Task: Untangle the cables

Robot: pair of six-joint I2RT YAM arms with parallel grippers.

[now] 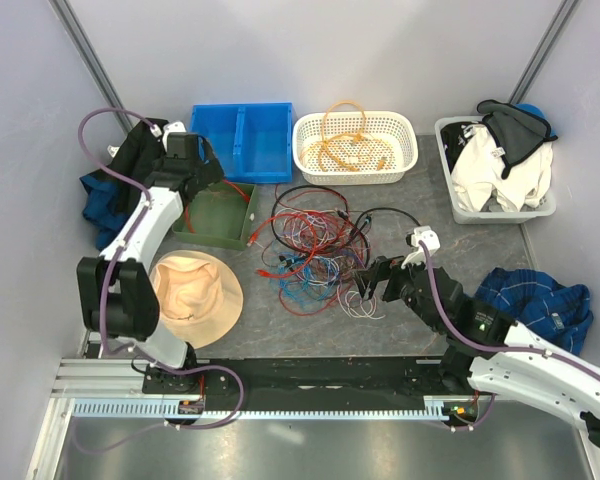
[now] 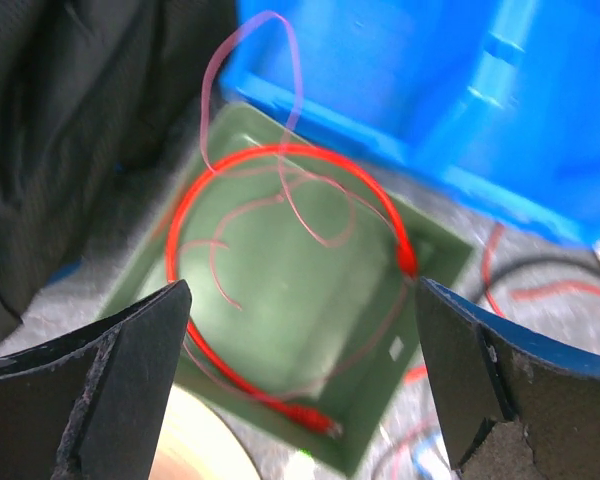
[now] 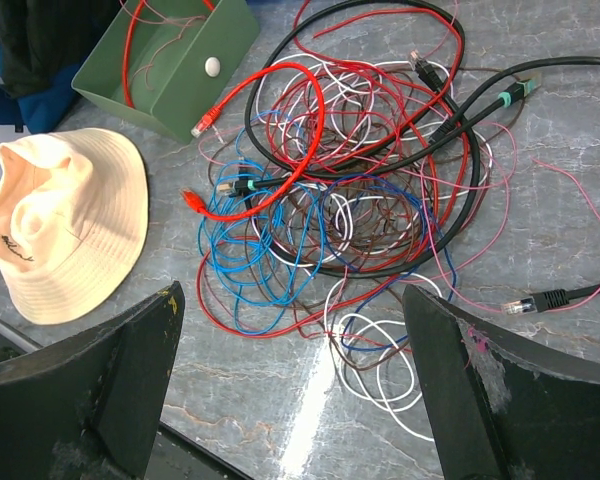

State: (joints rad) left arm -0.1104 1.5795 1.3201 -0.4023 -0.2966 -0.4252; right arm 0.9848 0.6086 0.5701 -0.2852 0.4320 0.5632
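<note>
A tangle of red, black, blue and white cables (image 1: 315,245) lies mid-table; it fills the right wrist view (image 3: 350,190). A red cable coil (image 2: 280,260) lies in the green tray (image 1: 218,215), which also shows in the left wrist view (image 2: 435,270). Orange-yellow cables (image 1: 348,145) sit in the white basket (image 1: 405,150). My left gripper (image 1: 195,165) is open and empty above the green tray; in its own view the gripper (image 2: 305,390) holds nothing. My right gripper (image 1: 370,285) is open and empty over the tangle's near right edge; in its own view the gripper (image 3: 295,390) hovers above white loops (image 3: 380,360).
A blue bin (image 1: 242,140) stands behind the green tray. A cream hat (image 1: 195,295) lies front left. A grey bin of clothes (image 1: 495,170) is at the back right, blue cloth (image 1: 535,305) at the right, and dark clothes (image 1: 115,185) at the left wall.
</note>
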